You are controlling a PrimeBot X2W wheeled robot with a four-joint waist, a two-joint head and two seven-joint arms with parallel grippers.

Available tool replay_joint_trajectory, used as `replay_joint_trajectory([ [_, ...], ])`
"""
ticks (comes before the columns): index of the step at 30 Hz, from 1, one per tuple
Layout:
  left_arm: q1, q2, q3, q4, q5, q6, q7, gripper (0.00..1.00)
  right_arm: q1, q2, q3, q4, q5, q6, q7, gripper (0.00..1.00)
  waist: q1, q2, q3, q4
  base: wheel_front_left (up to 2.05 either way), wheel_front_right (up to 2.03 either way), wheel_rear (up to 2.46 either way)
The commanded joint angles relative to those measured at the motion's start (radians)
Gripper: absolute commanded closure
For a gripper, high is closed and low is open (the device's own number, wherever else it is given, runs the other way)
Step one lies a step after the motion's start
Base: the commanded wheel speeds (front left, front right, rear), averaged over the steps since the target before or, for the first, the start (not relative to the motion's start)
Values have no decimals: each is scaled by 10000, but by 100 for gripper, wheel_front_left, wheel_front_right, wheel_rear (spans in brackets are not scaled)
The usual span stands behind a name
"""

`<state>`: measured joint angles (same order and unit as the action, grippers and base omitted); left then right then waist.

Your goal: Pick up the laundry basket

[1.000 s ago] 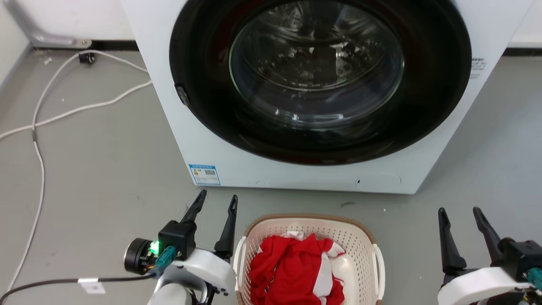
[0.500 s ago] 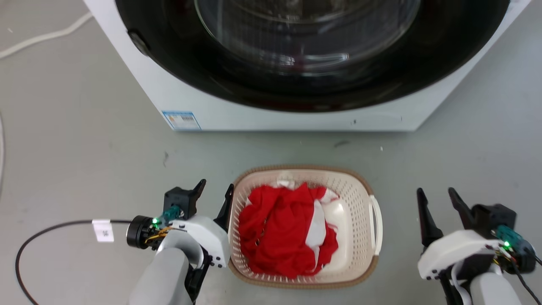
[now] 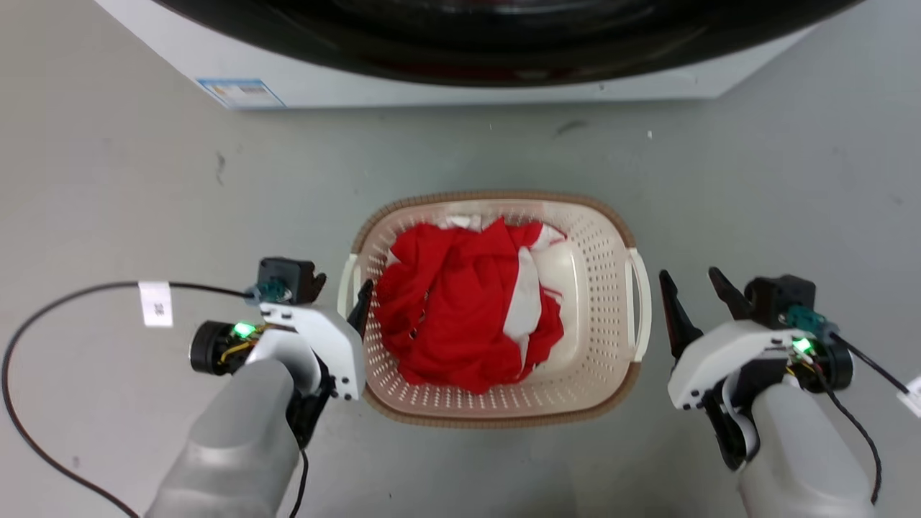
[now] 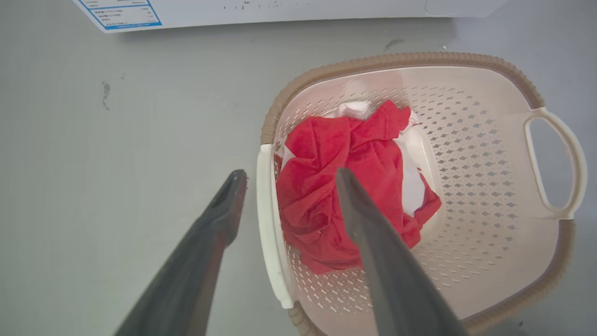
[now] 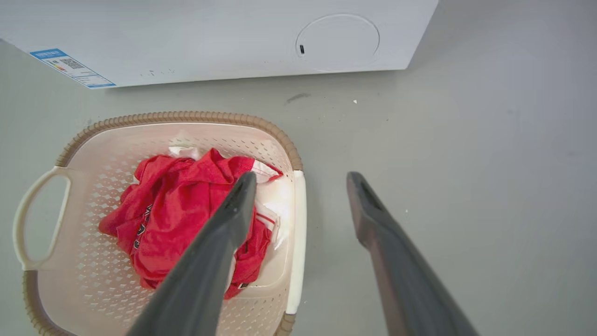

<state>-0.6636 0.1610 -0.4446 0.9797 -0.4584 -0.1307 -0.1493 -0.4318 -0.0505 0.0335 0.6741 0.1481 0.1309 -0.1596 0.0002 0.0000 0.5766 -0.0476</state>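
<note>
Sitting on the grey floor (image 3: 144, 180) just near of the white washer (image 3: 460, 90), the laundry basket (image 3: 597, 345) holds crumpled red and white clothes (image 3: 460, 309). The left gripper (image 3: 339, 284) has its fingers released and empty, astride the basket's left handle (image 4: 268, 224). The right gripper (image 3: 688, 275), fingers likewise spread, hangs beside the right handle (image 5: 298, 224), grasping nothing.

2 grey forearms (image 3: 237, 432), white wrists (image 3: 324, 338), dark fingers (image 3: 675, 309), green LEDs (image 3: 243, 329), tagged blk cables (image 3: 86, 289)
</note>
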Motion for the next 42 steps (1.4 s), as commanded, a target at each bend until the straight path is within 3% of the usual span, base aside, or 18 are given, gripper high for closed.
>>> replay_joint_trajectory([
  [1,-308,102,-163,127,-229,5,135,0,-427,4,101,331,105,-3,-97,0,-2,0,609,-156,0,0,0],
  [6,-850,416,-667,523,-1081,4,695,0,-1346,4,454,1648,234,-3,-89,0,-2,0,1168,-245,0,0,0],
  [7,-1150,582,-953,632,-1578,4,1092,0,-1873,6,752,2405,444,-3,5,0,-2,0,1456,-268,0,0,0],
  [11,-1485,800,-1408,680,-2127,4,1581,0,-2467,4,1443,3224,944,-3,190,0,-2,0,1775,-308,0,0,0],
  [24,-2251,1212,-2378,1038,-3400,3,2361,0,-3617,4,3704,4285,2960,-3,842,0,-2,0,2407,-486,0,0,0],
  [25,-2291,1196,-2427,1030,-3510,3,2446,40,-3664,7,3839,4329,3123,-3,929,60,-2,0,2432,-480,0,0,0],
  [26,-2338,1211,-2483,1022,-3590,3,2495,73,-3733,7,3956,4356,3256,-3,966,100,-2,0,2449,-477,0,0,0],
  [27,-2376,1223,-2555,1007,-3657,3,2502,100,-3778,6,4078,4399,3391,-2,1051,100,-2,0,2458,-471,0,0,0],
  [35,-2476,1118,-3135,951,-4192,-8,2470,100,-3940,24,4761,4806,3996,-2,1046,100,-2,0,2315,-408,0,0,0],
  [42,-2270,871,-3673,966,-4793,-20,2910,100,-3918,-31,5177,5116,4467,0,1366,100,-2,0,1547,-285,0,0,0],
])
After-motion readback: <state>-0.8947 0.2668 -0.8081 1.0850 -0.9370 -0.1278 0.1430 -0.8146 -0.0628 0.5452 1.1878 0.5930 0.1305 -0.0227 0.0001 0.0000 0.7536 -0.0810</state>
